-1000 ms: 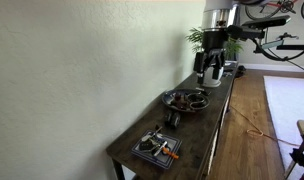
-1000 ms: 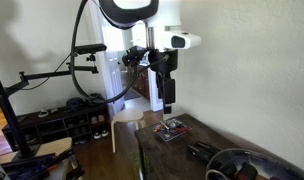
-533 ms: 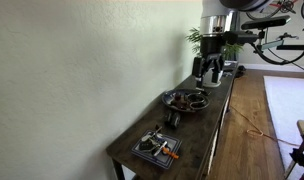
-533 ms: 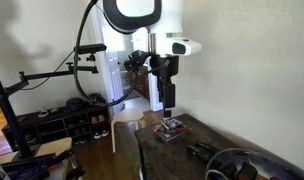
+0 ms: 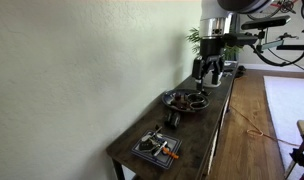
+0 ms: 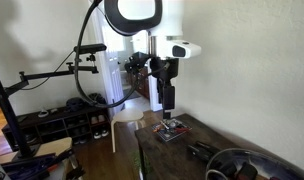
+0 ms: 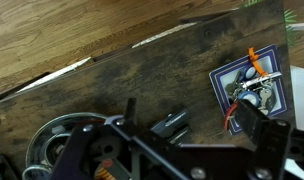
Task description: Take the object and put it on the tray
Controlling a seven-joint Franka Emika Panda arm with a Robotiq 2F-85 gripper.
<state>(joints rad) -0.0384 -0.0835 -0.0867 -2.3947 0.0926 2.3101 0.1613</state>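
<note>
A small black block [image 7: 170, 123] lies on the dark wooden table between a round dark dish and the tray; it also shows in both exterior views [image 5: 173, 118] [image 6: 202, 152]. The tray [image 7: 220, 80] is a small square with a blue border, holding orange and metal bits, and shows in both exterior views [image 5: 144, 151] [image 6: 172, 130]. My gripper [image 7: 192, 120] hangs open and empty well above the table, over the block in the wrist view. It also shows in both exterior views [image 5: 211, 72] [image 6: 167, 102].
The round dark dish [image 5: 185, 99] [image 7: 54, 132] holds several small items. A potted plant [image 5: 195, 36] stands at the table's far end. The wall runs along one long side; the other edge drops to a wood floor [image 7: 72, 30].
The gripper has come down a little. Nothing on the table has moved.
</note>
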